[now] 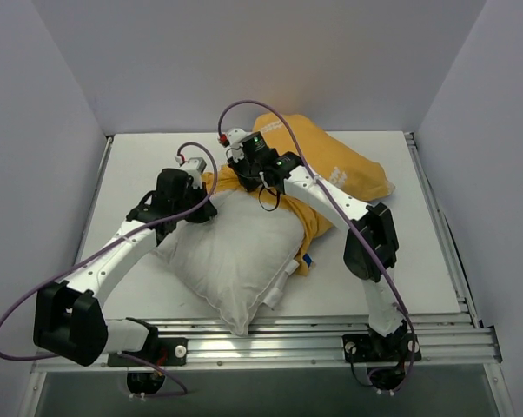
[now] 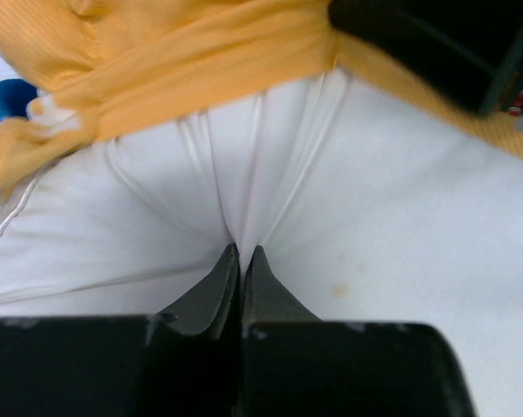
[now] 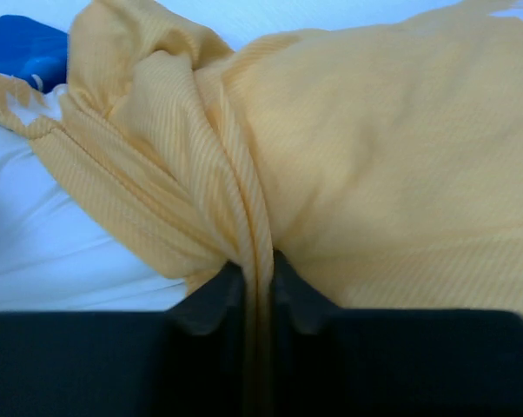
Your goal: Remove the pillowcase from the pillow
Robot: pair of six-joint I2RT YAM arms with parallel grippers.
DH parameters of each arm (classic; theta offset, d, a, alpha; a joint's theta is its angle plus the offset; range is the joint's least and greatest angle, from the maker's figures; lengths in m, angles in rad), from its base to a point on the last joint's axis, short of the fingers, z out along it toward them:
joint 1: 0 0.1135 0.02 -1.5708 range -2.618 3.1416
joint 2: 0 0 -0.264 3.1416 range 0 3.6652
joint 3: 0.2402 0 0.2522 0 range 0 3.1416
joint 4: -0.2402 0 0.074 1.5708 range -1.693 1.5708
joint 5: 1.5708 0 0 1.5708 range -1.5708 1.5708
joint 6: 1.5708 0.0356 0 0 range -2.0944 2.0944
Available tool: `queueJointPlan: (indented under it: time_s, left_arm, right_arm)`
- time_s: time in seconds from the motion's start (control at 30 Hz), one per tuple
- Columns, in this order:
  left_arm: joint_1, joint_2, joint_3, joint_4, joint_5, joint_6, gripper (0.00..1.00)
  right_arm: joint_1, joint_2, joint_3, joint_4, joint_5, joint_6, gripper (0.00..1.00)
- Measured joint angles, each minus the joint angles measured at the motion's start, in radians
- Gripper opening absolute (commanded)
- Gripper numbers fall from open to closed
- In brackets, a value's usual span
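Your left gripper (image 2: 242, 254) is pinching a fold of the white pillow (image 2: 400, 243): its jaws are pressed almost together, with only a thin ridge of white fabric caught between the tips and creases fanning away from the pinch. Your right gripper (image 3: 257, 262) is clamping a bunched pleat of the yellow-orange pillowcase (image 3: 374, 156), the jaws drawn in tight on either side of the gathered cloth, which is running up from the tips in long folds. In the overhead view the pillow (image 1: 235, 261) is lying slantwise across the middle of the table (image 1: 418, 261), one corner pointing toward the arm bases, and most of its white surface is showing bare. The pillowcase (image 1: 340, 165) is sitting bunched at the pillow's far end and trailing along its right edge, with a plump orange mass lying toward the far right of the table. The left gripper (image 1: 192, 187) is working at the pillow's far left corner, and the right gripper (image 1: 247, 165) is gripping just beyond the pillow's far edge, near the left one. A bit of the pillowcase's blue side is peeking out at the left edge of both wrist views.
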Motion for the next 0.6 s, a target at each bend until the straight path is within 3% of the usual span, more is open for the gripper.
queueJointPlan:
  time_s: [0.17, 0.3, 0.6]
  left_arm:
    - [-0.003, -0.076, 0.021, -0.059, -0.005, -0.005, 0.02]
    - [-0.015, -0.135, 0.085, -0.149, 0.007, -0.014, 0.02]
    - [-0.029, -0.279, 0.241, -0.364, 0.015, -0.038, 0.02]
  right_arm:
    - [-0.050, -0.005, -0.004, 0.010, 0.045, 0.063, 0.00]
    - [-0.180, -0.016, 0.031, -0.018, 0.042, 0.150, 0.00]
    - [-0.460, -0.017, 0.161, -0.300, -0.078, 0.353, 0.00]
